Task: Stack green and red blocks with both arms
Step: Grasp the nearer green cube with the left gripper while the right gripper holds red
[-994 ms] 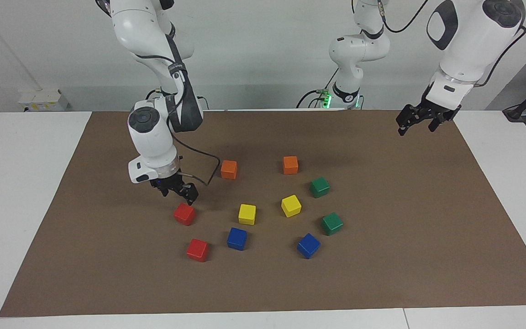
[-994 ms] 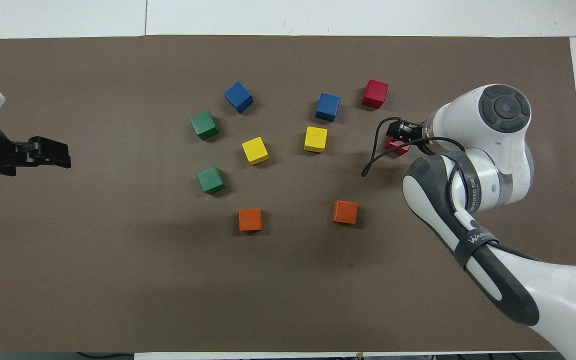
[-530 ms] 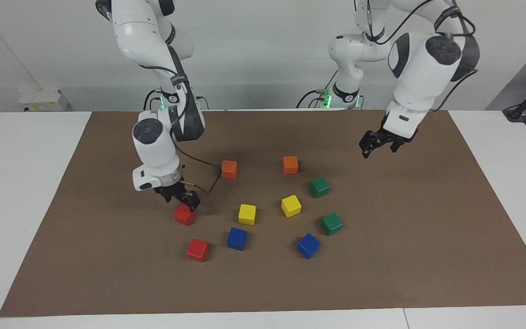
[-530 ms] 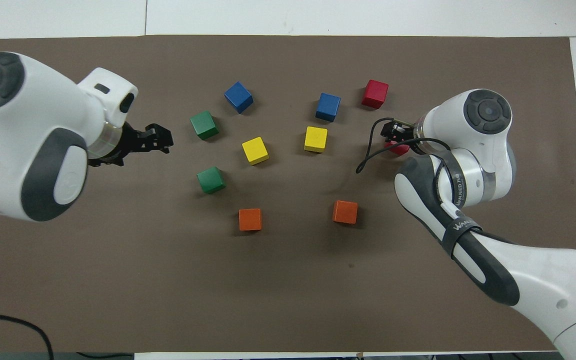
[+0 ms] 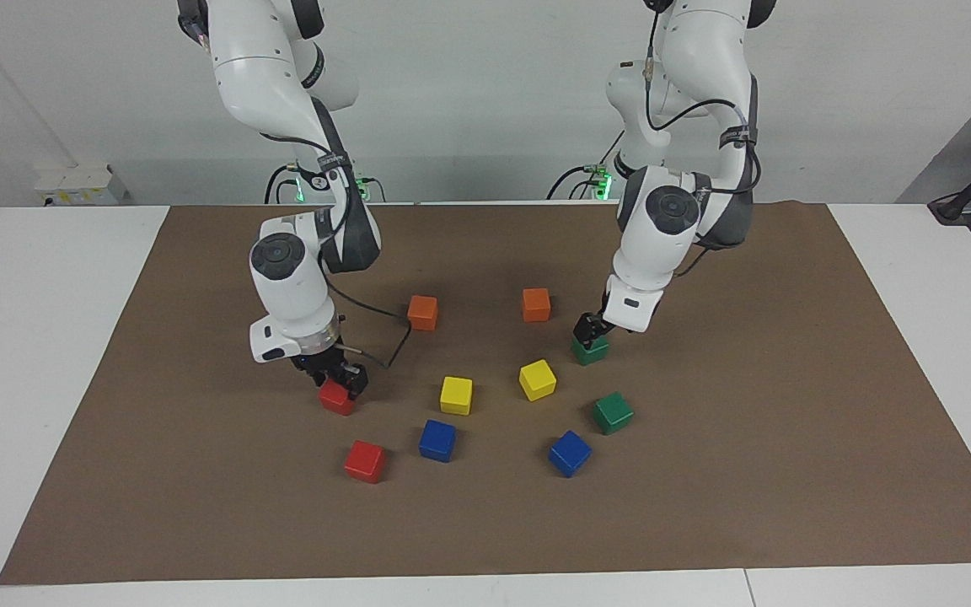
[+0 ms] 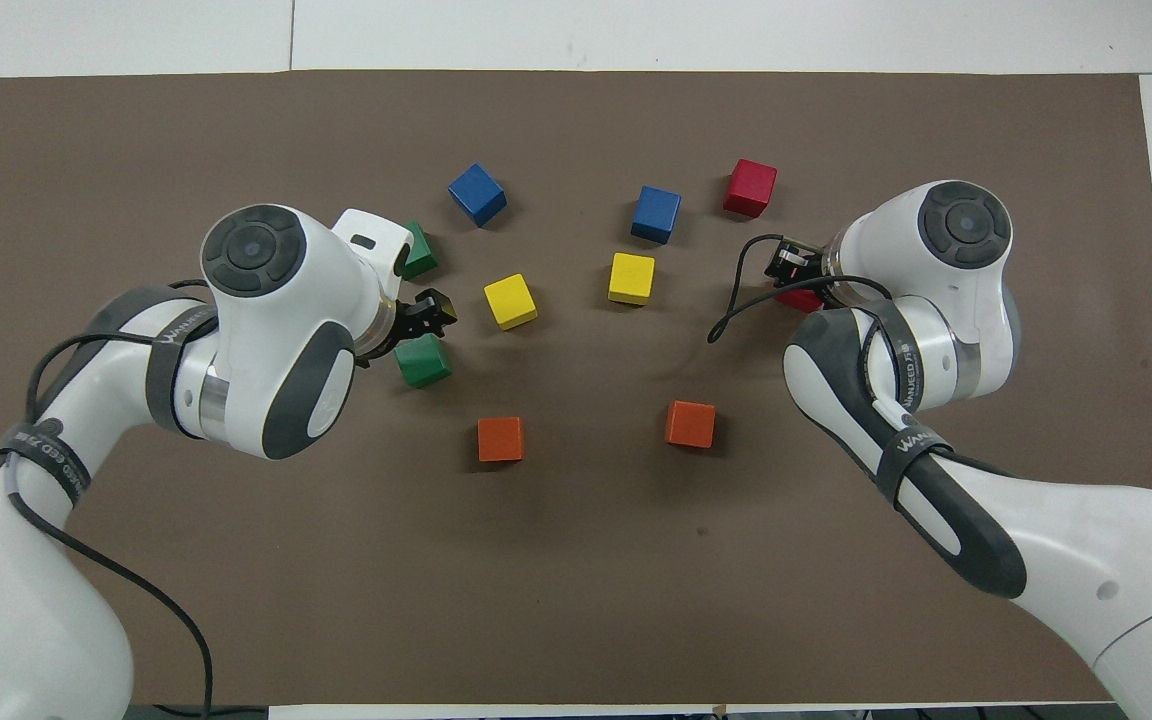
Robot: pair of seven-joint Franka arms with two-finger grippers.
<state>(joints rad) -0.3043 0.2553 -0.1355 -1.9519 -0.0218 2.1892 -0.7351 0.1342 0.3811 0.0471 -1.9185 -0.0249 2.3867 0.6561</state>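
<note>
My right gripper [image 5: 339,384] is down on the mat, closing on a red block [image 5: 335,399] that still rests there. In the overhead view the wrist hides most of that red block [image 6: 798,299]. A second red block [image 5: 365,461] lies farther from the robots. My left gripper [image 5: 590,330] is open and hangs just over the green block [image 5: 591,350] nearer to the robots. The other green block [image 5: 613,412] sits farther out. In the overhead view the left wrist partly covers this green block [image 6: 420,254].
Two orange cubes [image 5: 422,313] [image 5: 536,304], two yellow cubes [image 5: 456,395] [image 5: 537,379] and two blue cubes [image 5: 437,440] [image 5: 570,453] lie between the arms on the brown mat [image 5: 789,438]. A black cable [image 5: 388,337] loops from the right wrist toward the nearer orange cube.
The left arm swung in from its end of the table and came down over the nearer green block. The right gripper sank onto the red block and began to close on it.
</note>
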